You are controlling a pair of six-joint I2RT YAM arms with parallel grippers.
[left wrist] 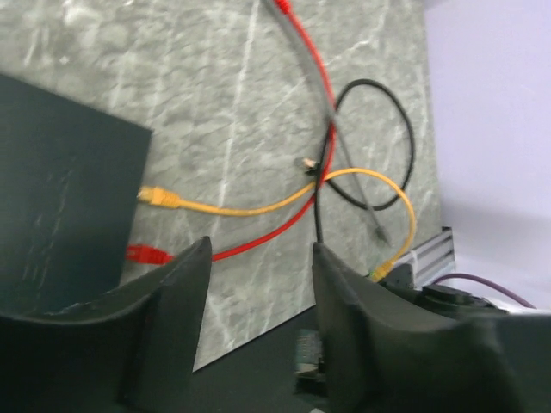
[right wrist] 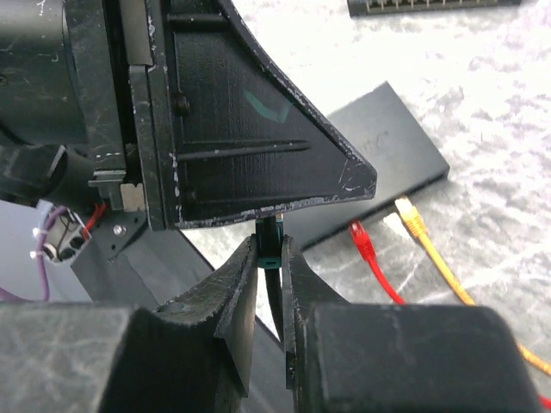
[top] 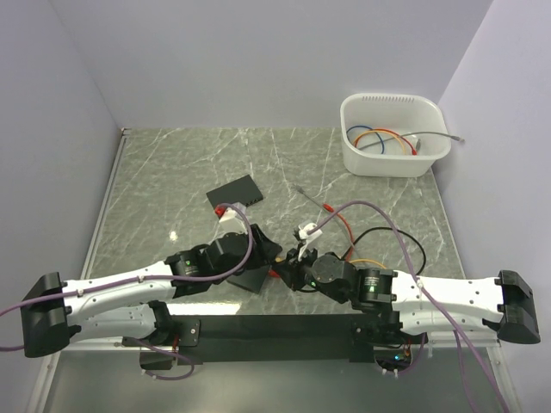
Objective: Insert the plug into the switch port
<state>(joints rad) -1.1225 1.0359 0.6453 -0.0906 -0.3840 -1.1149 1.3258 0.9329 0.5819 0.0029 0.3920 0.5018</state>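
The black switch (left wrist: 60,189) lies flat on the marble table; in the top view (top: 250,277) it sits between the two arms. A red plug (left wrist: 146,253) and a yellow plug (left wrist: 159,198) sit at its right edge, and both show in the right wrist view: red (right wrist: 362,241), yellow (right wrist: 411,219). My right gripper (right wrist: 269,245) is shut on a black cable's plug (right wrist: 269,255), which has a dark teal boot, just under the left gripper's finger (right wrist: 250,120). My left gripper (left wrist: 258,249) is open and empty beside the switch.
A second black switch (top: 234,193) lies farther back. A white bin (top: 394,133) with several cables stands at the back right. Red, black, yellow and grey cables (left wrist: 344,163) loop over the table right of the switch. A black strip runs along the near edge.
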